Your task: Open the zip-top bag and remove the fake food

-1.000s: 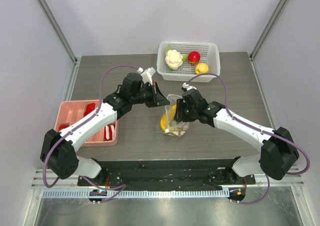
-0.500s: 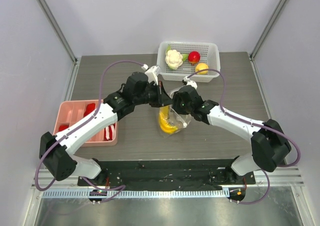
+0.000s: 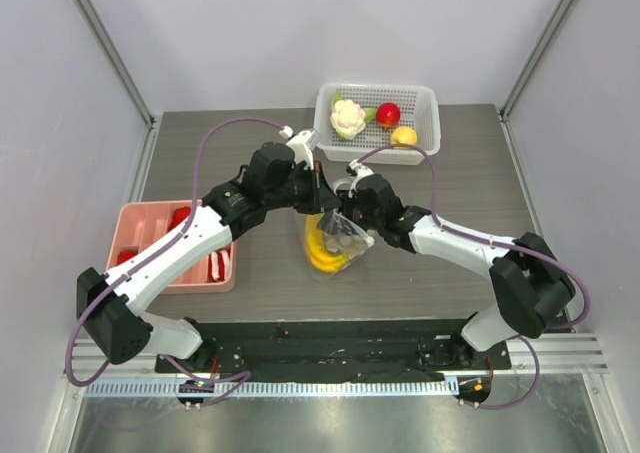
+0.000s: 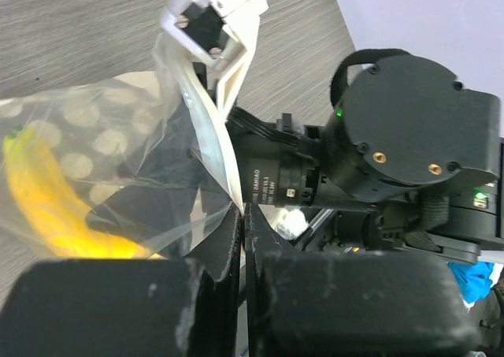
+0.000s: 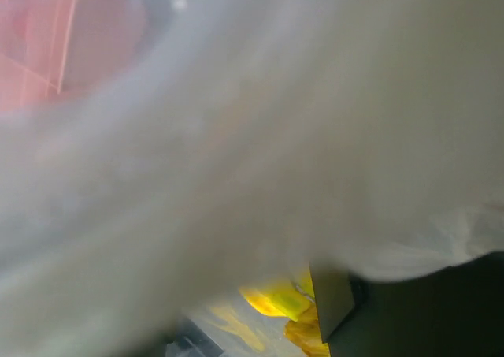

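The zip-top bag (image 3: pixel 338 245) is clear with pale dots and hangs between my two grippers at the table's middle. A yellow banana bunch (image 3: pixel 320 249) lies inside it. My left gripper (image 3: pixel 324 202) is shut on the bag's top edge; in the left wrist view (image 4: pixel 242 215) its jaws pinch the white zip strip, with the bag (image 4: pixel 94 152) and banana (image 4: pixel 47 199) to the left. My right gripper (image 3: pixel 346 209) is at the bag's mouth close beside it and is part open. In the right wrist view blurred plastic (image 5: pixel 236 136) covers the lens, with banana (image 5: pixel 287 300) below.
A white perforated basket (image 3: pixel 428 113) stands at the back and holds a cauliflower (image 3: pixel 348 119), a red fruit (image 3: pixel 388 114) and a yellow-orange fruit (image 3: pixel 404 136). A pink tray (image 3: pixel 140 218) with red pieces sits at the left.
My right gripper has moved left from the bag's right side to its mouth, next to the left gripper. The bag has shifted a little to the left.
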